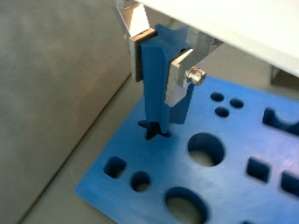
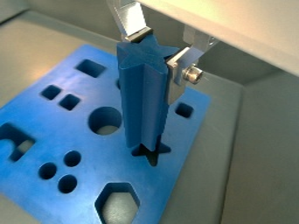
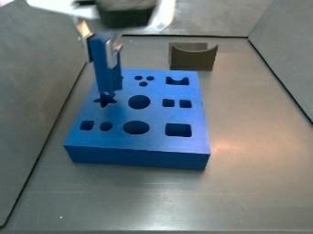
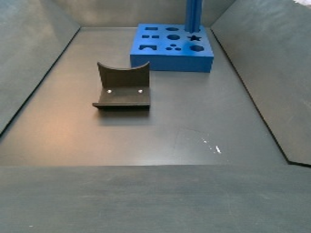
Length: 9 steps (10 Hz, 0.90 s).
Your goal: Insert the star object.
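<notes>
- Nearest to the camera in both wrist views is the star object [image 2: 145,96], a slim tall blue peg, and the fingers [image 2: 129,19] grip it close to its upper end, one silver plate on each side.
- Gripper [image 1: 162,48] stands above the holed block [image 3: 153,137], over the block's edge that is far from the dark grey curved piece [image 4: 122,88] in a side view.
- Long axis of the peg is upright, almost square to the top face of the block, and the peg hangs straight down from the fingers.
- Lower tip of the peg is still above the block, a little to one side of the star-shaped hole [image 1: 155,131] and not in it, but how high I cannot tell.
- My judgement: the peg is off to one side and its points do not look lined up with the points of the hole, so the next move should be to shift and turn it into line, then a straight push down along the long axis, with no tilt.
- One risk is that a small twist makes the points catch on the rim of the hole.
- Block lies flat on the grey counter [image 4: 183,173], well apart from the curved piece.
</notes>
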Available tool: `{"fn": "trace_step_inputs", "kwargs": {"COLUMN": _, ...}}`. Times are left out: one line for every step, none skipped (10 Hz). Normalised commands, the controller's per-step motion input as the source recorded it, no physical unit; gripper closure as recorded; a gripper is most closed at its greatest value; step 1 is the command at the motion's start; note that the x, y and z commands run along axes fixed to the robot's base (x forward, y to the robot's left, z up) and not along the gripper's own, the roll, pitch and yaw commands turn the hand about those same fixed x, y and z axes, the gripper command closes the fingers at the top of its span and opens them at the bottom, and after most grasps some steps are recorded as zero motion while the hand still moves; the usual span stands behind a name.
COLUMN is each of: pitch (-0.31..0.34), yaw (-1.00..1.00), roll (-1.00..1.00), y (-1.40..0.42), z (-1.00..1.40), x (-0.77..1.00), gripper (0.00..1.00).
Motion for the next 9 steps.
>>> {"fn": "trace_step_inputs", "kwargs": {"pitch": 0.000, "yaw": -1.00, "roll": 0.00, "y": 0.00, "z": -0.19, "x": -0.07, "gripper": 1.00}}
{"fn": "trace_step_inputs", "kwargs": {"pitch": 0.010, "yaw": -1.00, "roll": 0.00, "y": 0.00, "z": -0.16, "x": -0.04, "gripper": 1.00}}
{"fn": "trace_step_inputs", "kwargs": {"pitch": 0.010, "yaw": -0.99, "roll": 0.00, "y": 0.00, "z": -0.25, "x": -0.06, "gripper": 1.00}}
{"fn": "trace_step_inputs", "kwargs": {"pitch": 0.000, "yaw": -0.86, "roll": -0.02, "y": 0.00, "z": -0.48, "x": -0.21, "gripper": 1.00}}
{"fn": "trace_step_inputs", "kwargs": {"pitch": 0.000, "yaw": -0.60, "roll": -0.03, "y": 0.00, "z": -0.41, "x": -0.16, "gripper": 1.00}}
{"fn": "trace_step_inputs", "kwargs": {"pitch": 0.000, "yaw": -0.34, "roll": 0.00, "y": 0.00, "z": -0.32, "x": -0.13, "gripper": 1.00}}
{"fn": "trace_step_inputs", "kwargs": {"pitch": 0.000, "yaw": -0.21, "roll": 0.00, "y": 0.00, "z": -0.25, "x": -0.15, "gripper": 1.00}}
{"fn": "trace_step_inputs", "kwargs": {"pitch": 0.017, "yaw": 0.00, "roll": 0.01, "y": 0.00, "z": -0.28, "x": -0.04, "gripper": 1.00}}
{"fn": "trace_step_inputs", "kwargs": {"pitch": 0.000, "yaw": 0.00, "roll": 0.00, "y": 0.00, "z": -0.48, "x": 0.11, "gripper": 1.00}}
